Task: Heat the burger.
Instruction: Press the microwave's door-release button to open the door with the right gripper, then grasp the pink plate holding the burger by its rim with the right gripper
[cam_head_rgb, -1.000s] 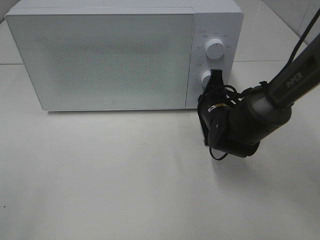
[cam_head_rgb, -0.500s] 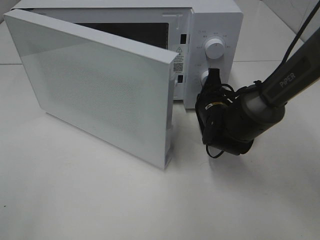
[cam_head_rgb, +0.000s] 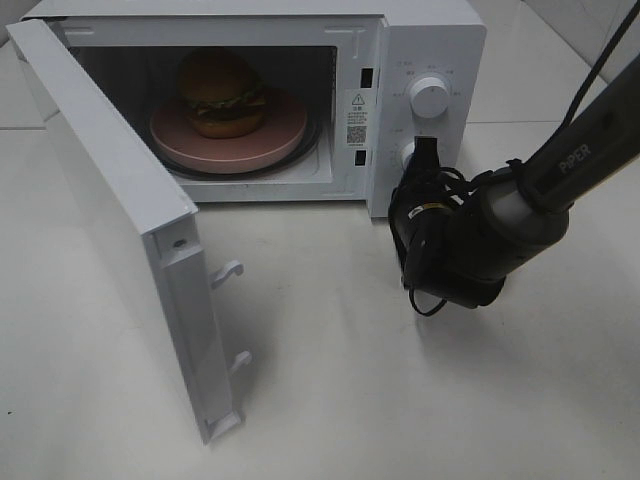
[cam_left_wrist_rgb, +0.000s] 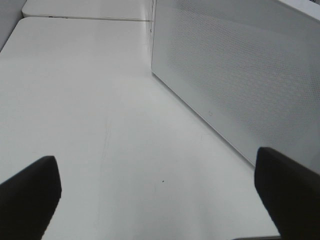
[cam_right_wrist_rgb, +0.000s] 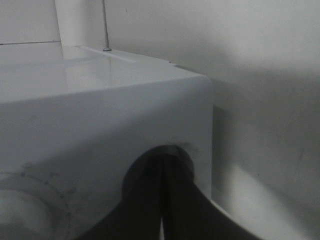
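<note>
The burger (cam_head_rgb: 222, 92), with a golden-brown bun and a lettuce layer, sits on a round pink plate (cam_head_rgb: 275, 140) inside the white microwave (cam_head_rgb: 430, 30). The microwave door (cam_head_rgb: 110, 200) is swung wide open to the left. My right gripper (cam_head_rgb: 428, 150) is shut, and its tips rest against the lower round control (cam_head_rgb: 408, 153) on the panel. In the right wrist view the closed fingertips (cam_right_wrist_rgb: 162, 165) press on that control. My left gripper (cam_left_wrist_rgb: 157, 195) is open over bare table with nothing between its fingers (cam_left_wrist_rgb: 27, 192), beside the door (cam_left_wrist_rgb: 240, 75).
An upper dial (cam_head_rgb: 430, 97) sits above the lower control. The open door juts far out over the left of the white table (cam_head_rgb: 330, 380), its latch hooks (cam_head_rgb: 228, 272) pointing right. The right arm (cam_head_rgb: 560, 170) reaches in from the right edge.
The microwave door has swung from closed to fully open, uncovering the burger on its plate. My right gripper has stayed at the lower control, still shut.
</note>
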